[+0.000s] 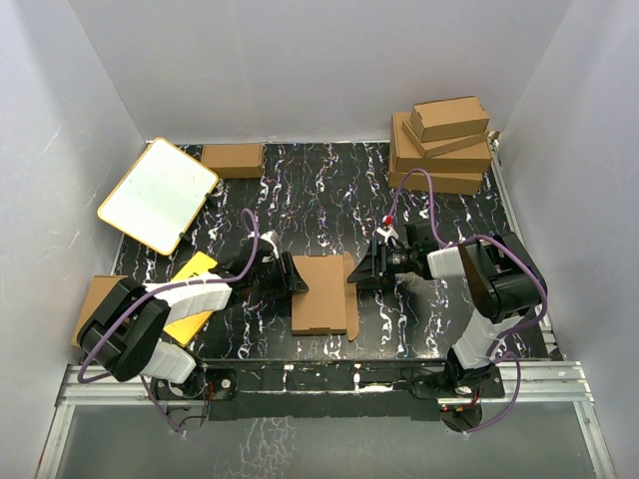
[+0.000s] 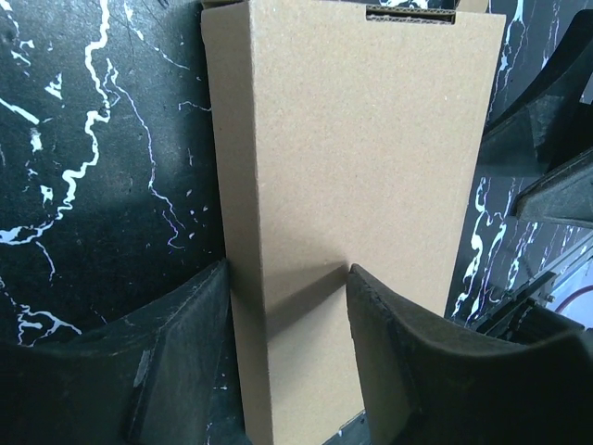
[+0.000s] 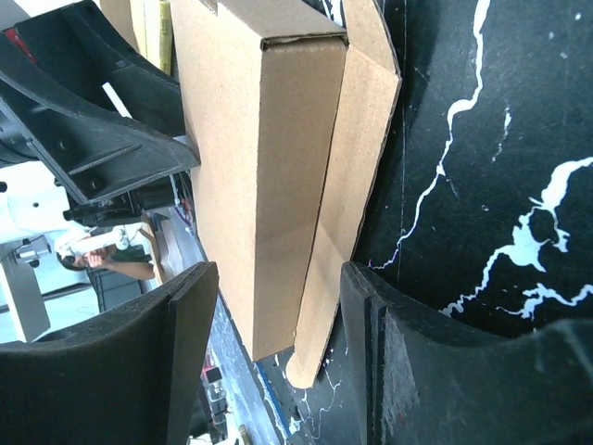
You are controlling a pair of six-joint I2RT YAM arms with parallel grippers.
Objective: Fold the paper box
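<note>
the paper box lies at the middle of the surface, between the left end effector and the right end effector, the left one closing on the box's left edge, the right one spread. light, stiff cardboard, judged likely to slide; its loose side flap is best taken edgewise.

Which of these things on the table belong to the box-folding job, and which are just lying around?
Part of the job:
- paper box
- left hand
- right hand

Lying about:
- stack of folded boxes
- lone brown box
- white board
- yellow card
- cardboard piece at the left edge
</note>
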